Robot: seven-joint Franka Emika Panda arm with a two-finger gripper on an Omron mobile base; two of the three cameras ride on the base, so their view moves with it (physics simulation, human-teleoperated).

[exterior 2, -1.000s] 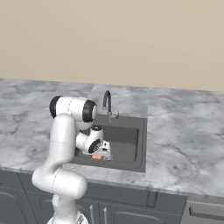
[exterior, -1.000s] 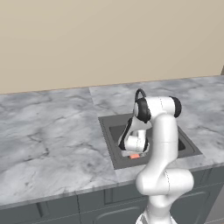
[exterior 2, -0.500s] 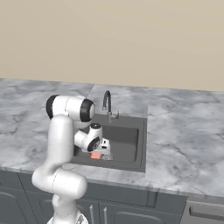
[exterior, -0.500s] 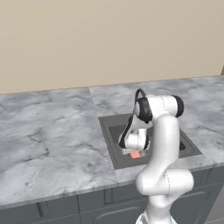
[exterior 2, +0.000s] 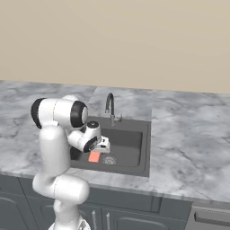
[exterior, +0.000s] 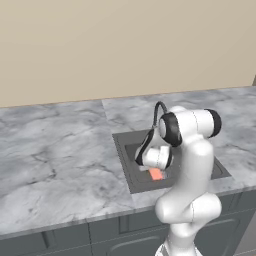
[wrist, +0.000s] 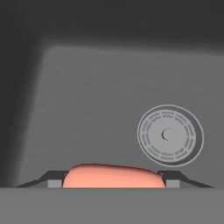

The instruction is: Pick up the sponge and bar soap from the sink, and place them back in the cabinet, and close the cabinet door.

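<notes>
The pink-red bar soap [wrist: 113, 176] lies flat between my two fingertips, spanning the whole gap, and my gripper [wrist: 113, 181] is shut on it. From the base, the bar soap [exterior: 156, 174] hangs just under the white hand, low inside the dark grey sink [exterior: 122, 145], at its front left part. The right base view has the bar soap [exterior 2: 94, 156] beneath my gripper [exterior 2: 99, 151], a little above the basin floor. The sponge is out of view; the cabinet and the cabinet door are below the counter.
A round metal drain [wrist: 169, 134] sits in the basin floor just beyond the soap. The curved faucet [exterior 2: 110, 105] stands at the sink's back edge. Grey marble counter [exterior: 55, 165] surrounds the basin, with a beige wall behind it.
The hand has lifted slightly with the soap in its jaws and shifted a little within the basin. The jaws hold the same width.
</notes>
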